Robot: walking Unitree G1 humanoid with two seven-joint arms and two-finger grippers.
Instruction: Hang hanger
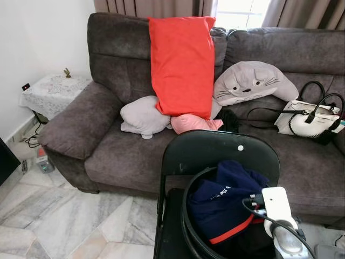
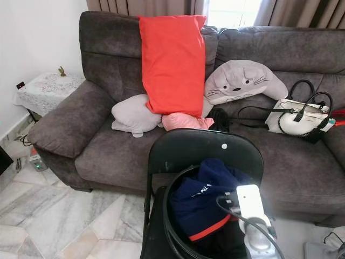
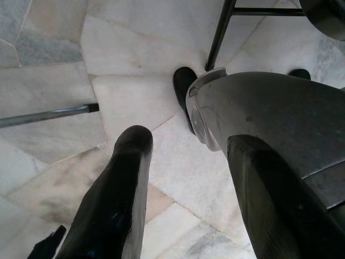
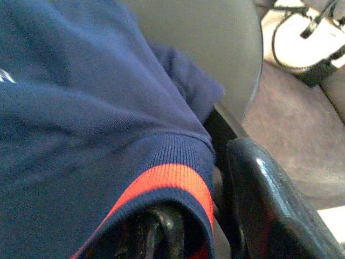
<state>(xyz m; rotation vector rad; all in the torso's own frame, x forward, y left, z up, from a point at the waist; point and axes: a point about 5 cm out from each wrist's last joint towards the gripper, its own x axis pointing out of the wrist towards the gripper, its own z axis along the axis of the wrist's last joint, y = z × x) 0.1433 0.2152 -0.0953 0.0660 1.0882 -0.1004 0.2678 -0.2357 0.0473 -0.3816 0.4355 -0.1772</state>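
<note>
Over basket (image 1: 186, 226), right gripper (image 4: 199, 226) gripping navy garment (image 1: 226, 197)

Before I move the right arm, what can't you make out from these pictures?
- Hanger: none can be made out; the navy garment covers the black basket's contents in the eye views.
- Right tool: in its wrist view the garment's cuff drapes one finger, so its grip is unclear.
- Black chair: seat and legs cut off by the bottom edge.
</note>
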